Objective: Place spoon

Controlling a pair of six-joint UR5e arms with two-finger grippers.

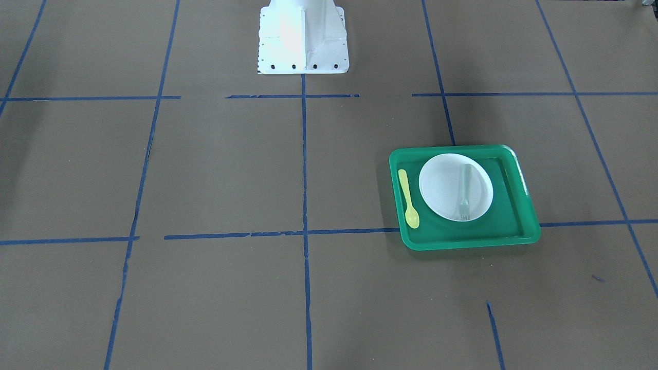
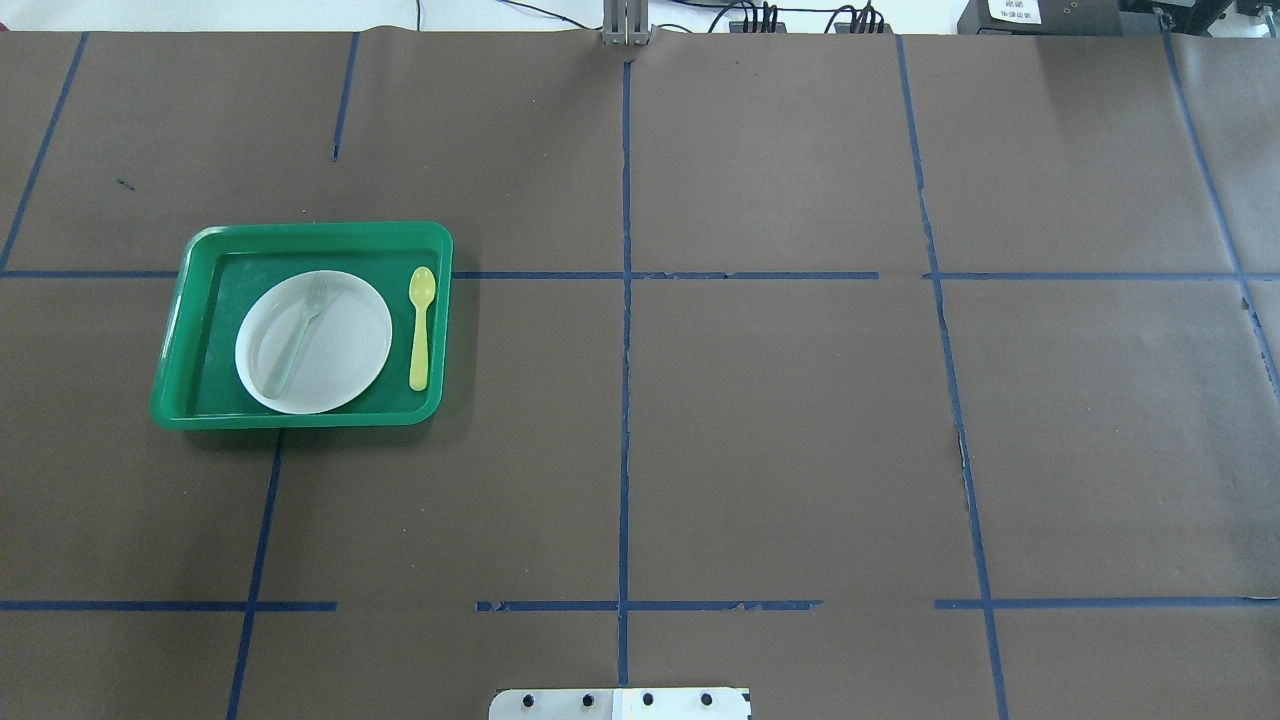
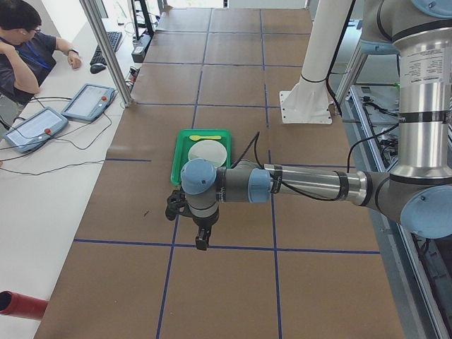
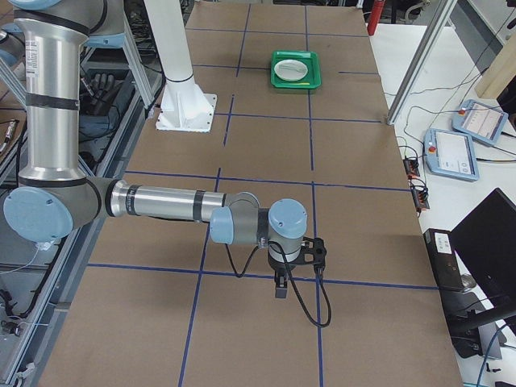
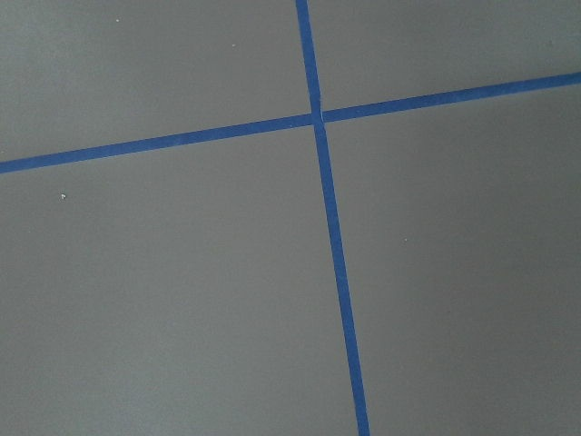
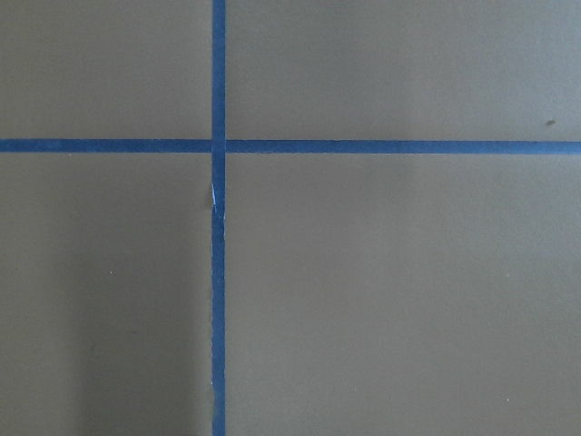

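The yellow spoon (image 1: 409, 198) lies flat in the green tray (image 1: 462, 241), beside the white plate (image 1: 442, 185), bowl end toward the operators' side. It also shows in the overhead view (image 2: 421, 325), in the tray (image 2: 300, 232) to the right of the plate (image 2: 345, 340). A pale grey-green fork (image 2: 297, 335) lies on the plate. My left gripper (image 3: 202, 241) hangs over bare paper, well short of the tray (image 3: 179, 157). My right gripper (image 4: 280, 288) hangs far from the tray (image 4: 316, 71). I cannot tell whether either is open. Both wrist views show only paper and blue tape.
The white robot pedestal (image 1: 303, 41) stands at the table's robot side. Blue tape lines (image 2: 625, 350) grid the brown paper. An operator (image 3: 21, 49), tablets (image 3: 88, 102) and a metal post (image 3: 106, 49) are beside the table's far edge.
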